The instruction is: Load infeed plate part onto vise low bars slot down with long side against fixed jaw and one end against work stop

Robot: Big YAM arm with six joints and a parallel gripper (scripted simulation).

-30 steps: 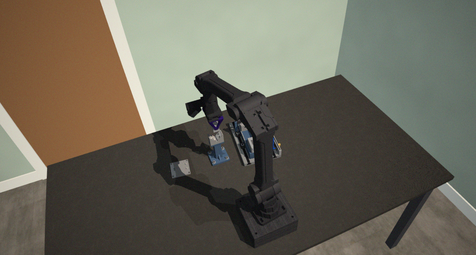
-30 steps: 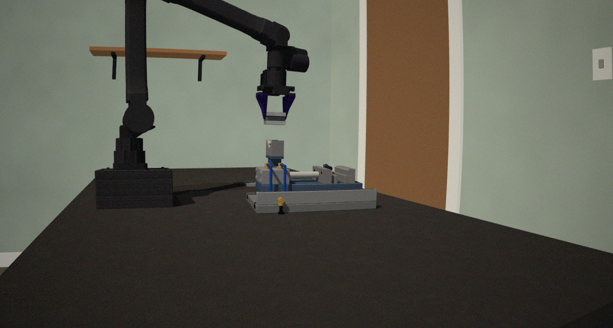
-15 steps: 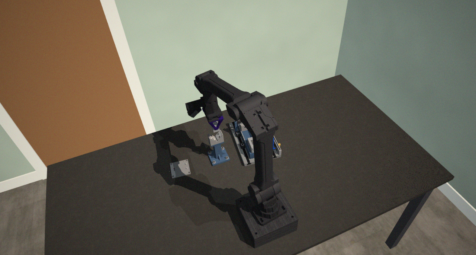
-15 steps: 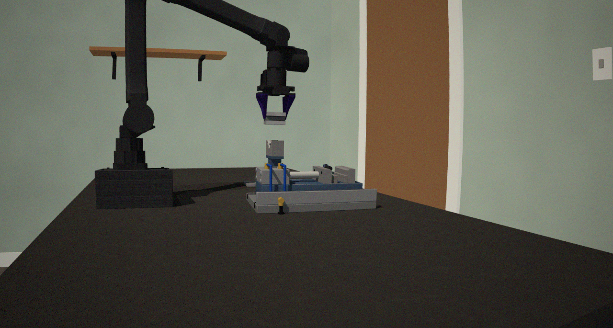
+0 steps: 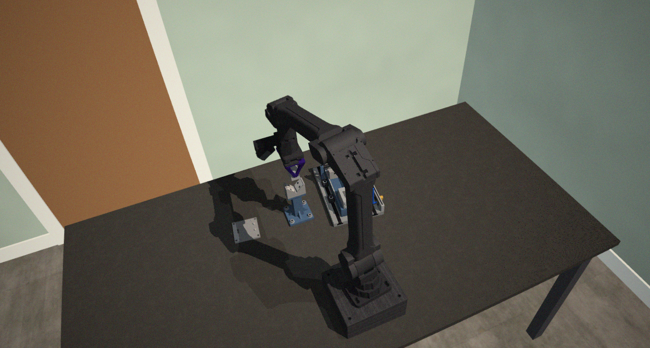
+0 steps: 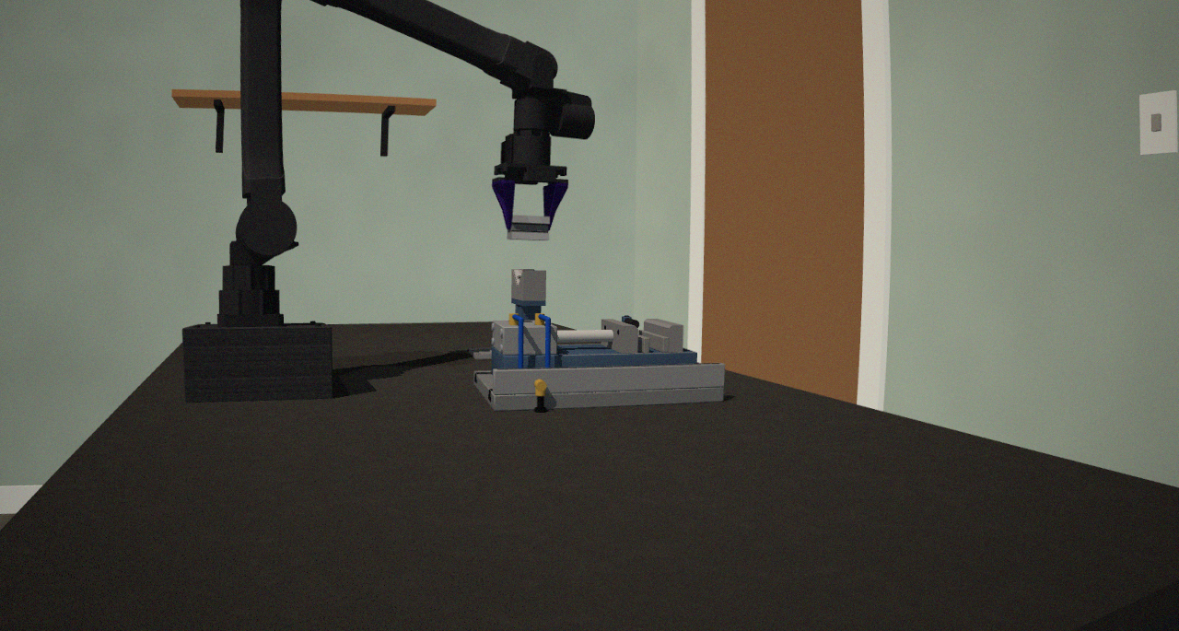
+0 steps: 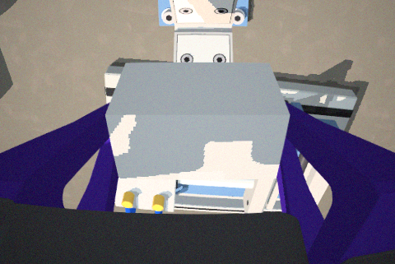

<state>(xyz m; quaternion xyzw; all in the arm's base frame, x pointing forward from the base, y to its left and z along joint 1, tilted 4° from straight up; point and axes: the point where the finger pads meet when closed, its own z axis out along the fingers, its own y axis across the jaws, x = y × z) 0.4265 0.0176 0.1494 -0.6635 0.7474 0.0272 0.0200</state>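
The part [image 6: 528, 228] hangs in mid-air, clamped between the gripper [image 6: 529, 215]'s purple fingers, partly spread around it. Below sits the V-block [image 6: 528, 285], well apart; the vise [image 6: 599, 363] looks just beside, perhaps slightly behind.

You see the part [image 7: 197, 122] as smooth, matt grey metal, clamped between matt purple plastic fingers. Below it, the V-block [image 6: 527, 285] looks like plain grey metal on a blue painted base. The table [image 6: 577, 504] is matt, dark and faintly grainy.
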